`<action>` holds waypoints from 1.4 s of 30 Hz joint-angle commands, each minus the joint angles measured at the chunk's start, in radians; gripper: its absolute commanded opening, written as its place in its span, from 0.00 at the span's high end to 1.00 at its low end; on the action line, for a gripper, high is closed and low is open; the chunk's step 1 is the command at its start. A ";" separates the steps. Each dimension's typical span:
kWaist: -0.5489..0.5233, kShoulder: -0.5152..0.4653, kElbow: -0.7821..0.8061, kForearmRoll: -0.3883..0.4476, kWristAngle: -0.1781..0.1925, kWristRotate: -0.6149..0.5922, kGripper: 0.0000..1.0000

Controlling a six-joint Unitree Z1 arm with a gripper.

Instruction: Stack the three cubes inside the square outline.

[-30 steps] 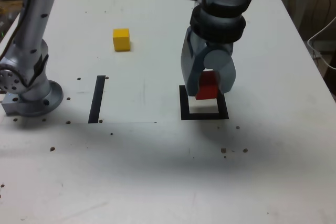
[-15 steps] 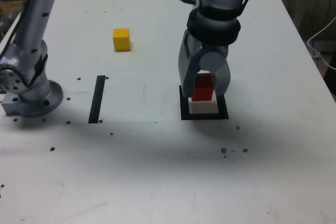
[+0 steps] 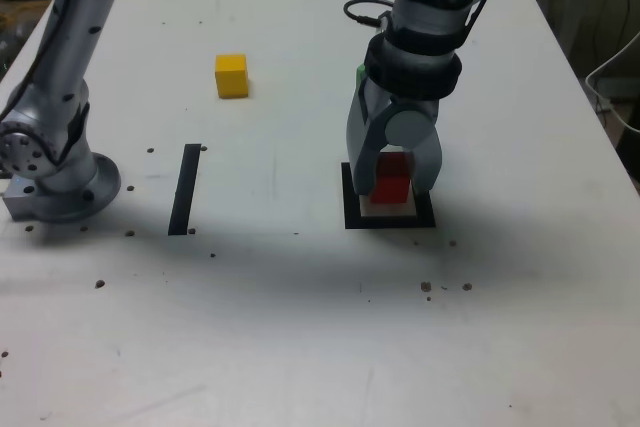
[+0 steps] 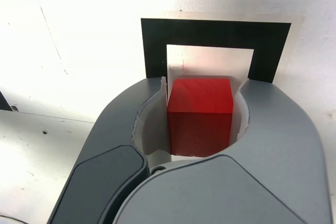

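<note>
The gripper (image 3: pixel 393 190) stands at centre right of the exterior view, jaws clamped on the red cube (image 3: pixel 391 177) and pointing down at the square outline (image 3: pixel 350 217). The cube hangs directly over the frame's white centre, low enough that its underside looks at or just above the surface; from here contact cannot be told for certain. The wrist view shows the same grip from above: the red cube (image 4: pixel 200 114) sits pinched between the two grey fingers (image 4: pixel 131 129), with the square outline (image 4: pixel 155 45) beyond it, its white middle lined up with the cube's faces.

What matters for the coming move is that vertical line: cube above centre, edges running roughly parallel to the tape. The step in hand appears to be setting down the first block, and a release looks near once it rests flat.

The yellow cube (image 3: pixel 231 75) sits well apart at upper left of the exterior view, on the open table (image 3: pixel 300 327), far side of the black strip (image 3: pixel 185 188). A sliver of green cube (image 3: pixel 360 75) peeps out beside the arm's wrist, just behind the gripper at upper centre; most of it is hidden. Judged by position, the green block is the nearer next pick, the yellow the longer reach. Two blocks are still to be stacked.
</note>
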 commanded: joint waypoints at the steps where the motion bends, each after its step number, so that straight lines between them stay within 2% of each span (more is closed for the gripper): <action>1: 0.002 0.002 0.005 -0.002 -0.006 0.005 0.75; 6: 0.003 0.002 0.009 -0.001 -0.020 0.016 0.69; 10: 0.005 0.000 0.010 0.000 -0.021 0.021 0.60; 14: 0.007 -0.003 0.011 -0.002 -0.019 0.028 0.41; 18: 0.007 -0.008 0.009 -0.008 -0.007 0.036 0.15; 21: 0.008 -0.011 0.009 -0.008 0.006 0.038 0.03; 33: 0.008 -0.036 0.016 -0.005 0.009 0.044 0.01; 42: 0.008 -0.167 0.075 -0.032 0.018 0.064 0.00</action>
